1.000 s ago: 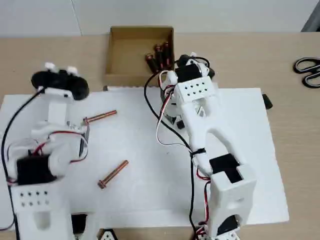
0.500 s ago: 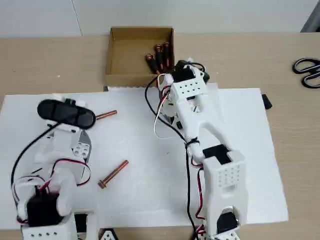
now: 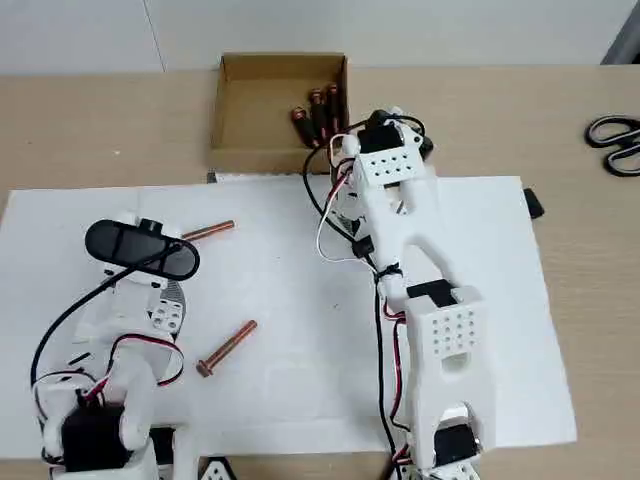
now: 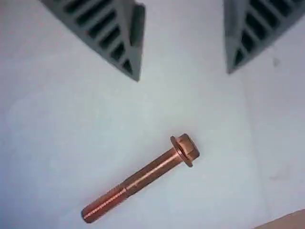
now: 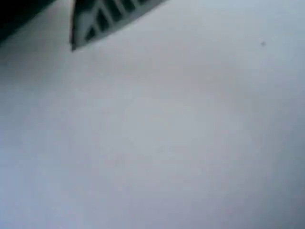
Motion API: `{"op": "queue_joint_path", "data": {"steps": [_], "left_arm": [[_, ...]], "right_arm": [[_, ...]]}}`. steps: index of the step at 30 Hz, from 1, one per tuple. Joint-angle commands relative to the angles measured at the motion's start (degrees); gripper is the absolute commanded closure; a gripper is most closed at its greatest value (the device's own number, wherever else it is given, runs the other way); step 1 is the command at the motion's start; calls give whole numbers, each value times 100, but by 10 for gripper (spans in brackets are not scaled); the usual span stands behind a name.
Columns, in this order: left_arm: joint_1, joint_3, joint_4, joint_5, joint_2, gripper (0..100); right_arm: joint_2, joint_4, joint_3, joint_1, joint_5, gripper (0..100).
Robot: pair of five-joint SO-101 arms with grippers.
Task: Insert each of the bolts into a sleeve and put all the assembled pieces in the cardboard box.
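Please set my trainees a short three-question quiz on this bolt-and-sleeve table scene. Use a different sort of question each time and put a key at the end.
1. Multiple choice: how many bolts lie loose on the white sheet? A) one B) two C) four
2. True or false: the left hand is shut on a bolt.
3. Fill in: the assembled pieces lie inside the ____.

Key
1. B.
2. False: it is open, and the bolt lies on the sheet apart from it.
3. cardboard box.
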Motion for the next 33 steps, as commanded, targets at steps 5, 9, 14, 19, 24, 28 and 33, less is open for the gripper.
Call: {"op": "queue_joint_path", "data": {"steps": [5,9,14,19,24,28,33], "left_arm": [[-9,-4,-132,-35,-26,892],[-9,-4,-132,-35,-26,892],[-9,48,-132,-35,-18,892],[-9,207,-114,-35,-35,892],[-9,207,-105,-35,-35,892],[-9,198,-97,-35,-44,892],[-18,198,-97,-35,-44,892]], "right_arm": [[-48,48,-264,-13,0,944],[-57,48,-264,-13,35,942],[-75,242,-273,-154,475,941],[-295,488,-273,-444,527,932],[-338,523,-264,-620,818,809],[-365,532,-264,-646,809,802],[-374,611,-264,-743,844,856]]}}
